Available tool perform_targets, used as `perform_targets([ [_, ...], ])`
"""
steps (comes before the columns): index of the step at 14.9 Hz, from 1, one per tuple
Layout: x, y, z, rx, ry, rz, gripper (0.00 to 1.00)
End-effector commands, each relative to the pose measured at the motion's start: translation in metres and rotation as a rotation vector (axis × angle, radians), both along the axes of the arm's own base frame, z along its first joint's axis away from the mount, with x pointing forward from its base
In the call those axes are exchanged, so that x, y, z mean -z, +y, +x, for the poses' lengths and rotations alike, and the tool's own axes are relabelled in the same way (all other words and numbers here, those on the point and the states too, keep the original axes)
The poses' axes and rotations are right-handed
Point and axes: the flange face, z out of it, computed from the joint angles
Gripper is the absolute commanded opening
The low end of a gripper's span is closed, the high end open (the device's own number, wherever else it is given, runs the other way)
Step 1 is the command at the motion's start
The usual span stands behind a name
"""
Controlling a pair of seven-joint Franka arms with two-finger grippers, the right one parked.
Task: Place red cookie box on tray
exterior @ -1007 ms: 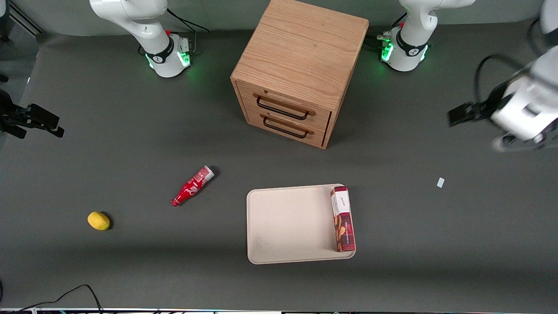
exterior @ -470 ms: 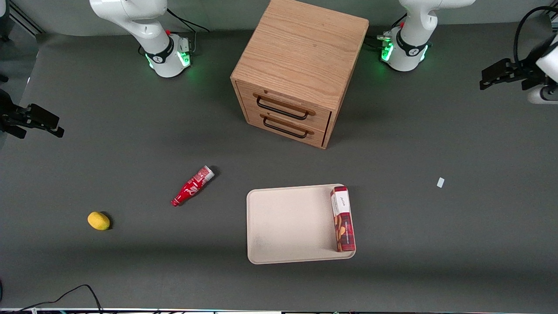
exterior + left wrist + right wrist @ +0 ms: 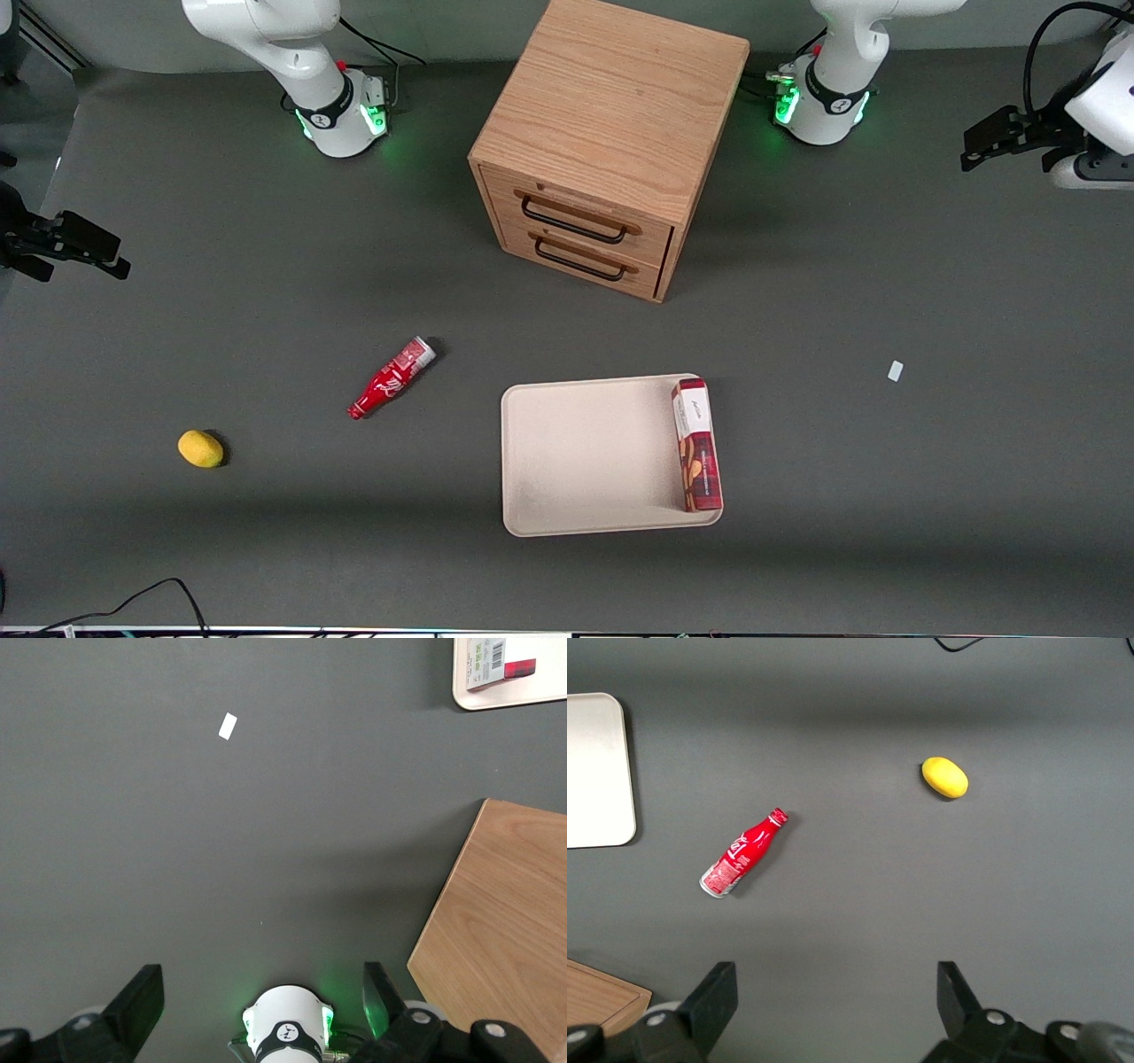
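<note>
The slim dark-red cookie box (image 3: 696,445) is lying on the flat beige tray (image 3: 585,456) — placement looks complete. The gripper (image 3: 1005,139) is hovering released, well apart; parking seems all that's left.

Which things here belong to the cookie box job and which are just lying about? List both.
Job: red cookie box, lying on the tray along one edge; gripper, open, raised at the working arm's end of the table.

Lying about: red bottle, lemon, wooden drawer cabinet, white scrap.
</note>
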Motion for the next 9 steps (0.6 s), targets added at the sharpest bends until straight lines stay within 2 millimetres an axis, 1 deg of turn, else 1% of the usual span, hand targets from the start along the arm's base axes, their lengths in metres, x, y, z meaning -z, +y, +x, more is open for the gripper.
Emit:
perform_targets([
  [1, -0.019, 0.0, -0.002, 0.018, -0.016, -0.005, 1.0],
  [2, -0.022, 0.0, 0.002, 0.033, 0.0, -0.007, 1.0],
  [3, -0.03, 0.0, 0.004, 0.035, 0.014, -0.006, 1.0],
  [5, -0.036, 0.002, 0.011, 0.031, 0.027, -0.001, 1.0],
  [9, -0.034, 0.002, 0.012, 0.022, 0.042, 0.005, 1.0],
])
